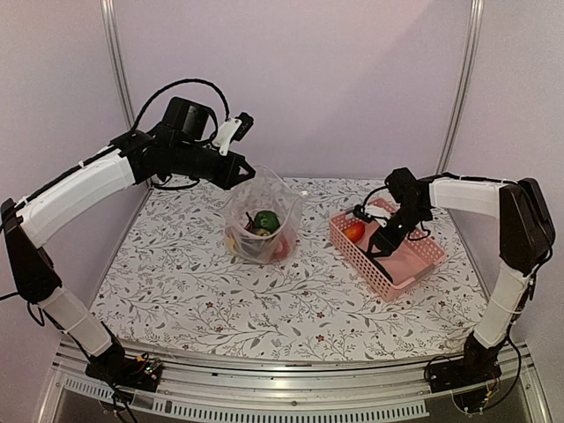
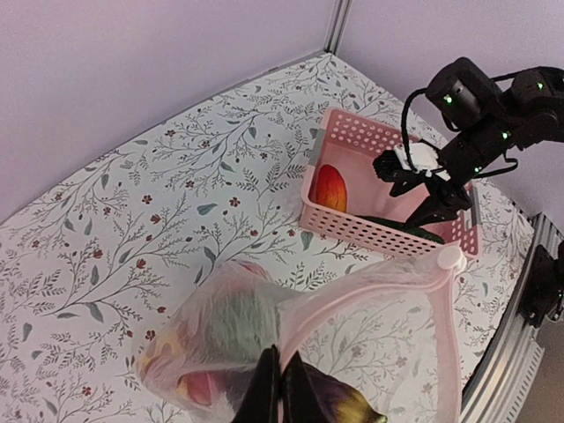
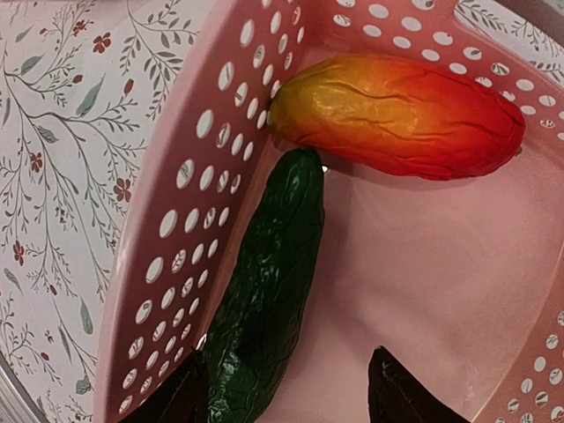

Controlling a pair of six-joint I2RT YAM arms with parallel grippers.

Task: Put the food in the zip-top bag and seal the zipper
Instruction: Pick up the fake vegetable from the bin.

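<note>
The left hand (image 1: 240,172) pinches the flimsy bag (image 1: 263,216) by its rim, mid-frame. The right hand (image 3: 286,392) hangs wide over the cucumber (image 3: 269,282) in the basket (image 3: 167,229), right of frame. It looks light and slick, probably best gripped mid-length.

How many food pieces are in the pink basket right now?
2. A red-orange pepper lies across the pink basket at its far end, and a long green cucumber lies along its perforated side wall. Anything beneath the right fingers may be hidden.
</note>
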